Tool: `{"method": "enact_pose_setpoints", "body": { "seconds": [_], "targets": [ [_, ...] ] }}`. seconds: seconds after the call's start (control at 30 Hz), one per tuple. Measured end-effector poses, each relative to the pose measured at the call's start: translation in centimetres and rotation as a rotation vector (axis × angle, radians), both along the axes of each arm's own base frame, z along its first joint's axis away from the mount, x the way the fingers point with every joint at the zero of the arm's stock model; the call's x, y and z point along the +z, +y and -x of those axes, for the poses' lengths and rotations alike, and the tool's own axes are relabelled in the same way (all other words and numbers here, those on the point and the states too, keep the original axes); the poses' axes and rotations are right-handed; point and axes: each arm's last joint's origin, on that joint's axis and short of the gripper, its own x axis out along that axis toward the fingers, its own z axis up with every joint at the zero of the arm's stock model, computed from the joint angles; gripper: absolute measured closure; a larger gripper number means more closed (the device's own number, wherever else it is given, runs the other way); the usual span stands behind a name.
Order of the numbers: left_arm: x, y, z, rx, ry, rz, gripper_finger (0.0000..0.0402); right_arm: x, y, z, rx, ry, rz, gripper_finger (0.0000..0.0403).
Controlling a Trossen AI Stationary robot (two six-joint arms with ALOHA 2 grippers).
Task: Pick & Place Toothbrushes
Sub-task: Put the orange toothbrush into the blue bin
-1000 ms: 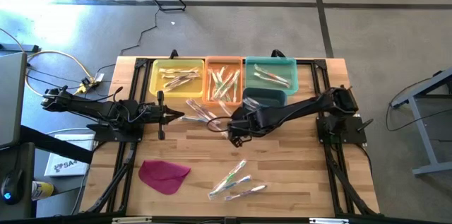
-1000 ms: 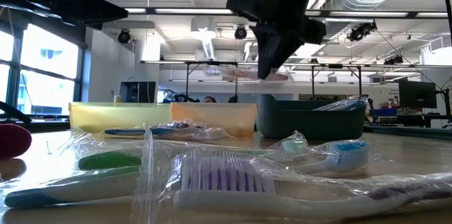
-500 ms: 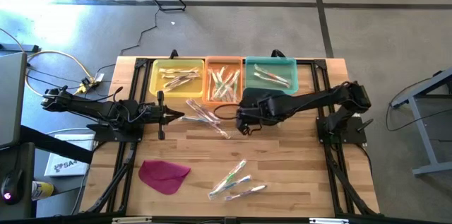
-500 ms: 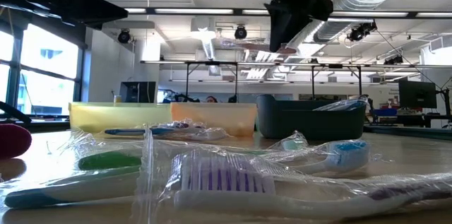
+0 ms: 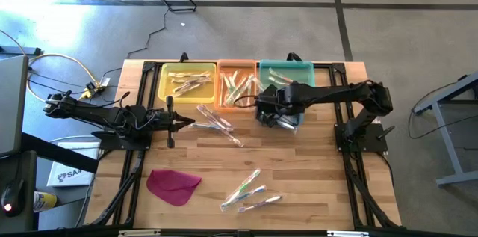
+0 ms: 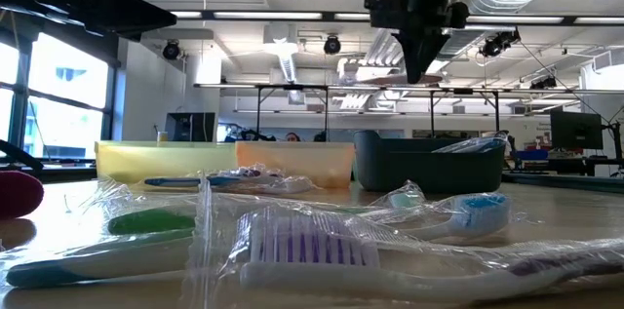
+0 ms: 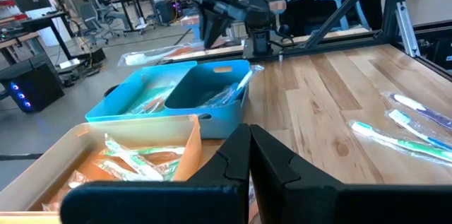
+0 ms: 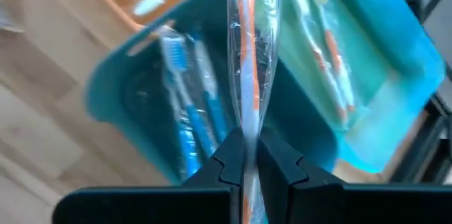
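My right gripper [image 5: 263, 108] hangs above the small dark teal bin [image 8: 141, 104], shut on an orange-handled toothbrush in a clear wrapper [image 8: 248, 47]. That bin holds blue toothbrushes [image 8: 185, 104] and stands in front of the light teal bin [image 5: 287, 78]. Loose wrapped toothbrushes lie on the table in two groups, at the middle [image 5: 215, 121] and near the front edge [image 5: 250, 191]. My left gripper [image 5: 196, 123] waits shut and level at the table's left, holding nothing. My right gripper pinches the wrapped toothbrush [image 8: 247, 128] between its two fingers [image 8: 282, 164]. The fingers slant downward from the table's right side. The brush lies about level, crosswise to the fingers, and is lifted clear above the dark teal bin.
A yellow bin [image 5: 185, 81], an orange bin [image 5: 236, 84] and the light teal bin stand in a row along the far edge, each with toothbrushes inside. A flat magenta cloth [image 5: 173, 185] lies at the front left. Bare wood lies between the two loose groups.
My right gripper has risen and gone toward the table's far edge and a little right, from over the middle of the table to above the dark teal bin. It has tipped further down. The toothbrush has travelled with it, clear of the table.
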Motion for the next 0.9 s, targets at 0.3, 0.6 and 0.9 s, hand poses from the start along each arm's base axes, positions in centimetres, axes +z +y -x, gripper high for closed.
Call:
{"method": "enact_pose_setpoints", "body": {
  "seconds": [0.3,0.6,0.9],
  "targets": [
    [0.0,0.0,0.0,0.001,0.0,0.0,0.0401,0.0,-3.3,0.6,0.004,0.066,0.0,0.039],
    [0.0,0.0,0.0,0.003,0.0,-0.001,0.0401,-0.1,-6.5,1.4,0.013,0.122,-0.036,0.039],
    [0.0,0.0,0.0,0.005,0.0,-0.001,0.0401,-0.1,-9.4,2.4,0.006,0.155,-0.068,0.039]
  ]
}}
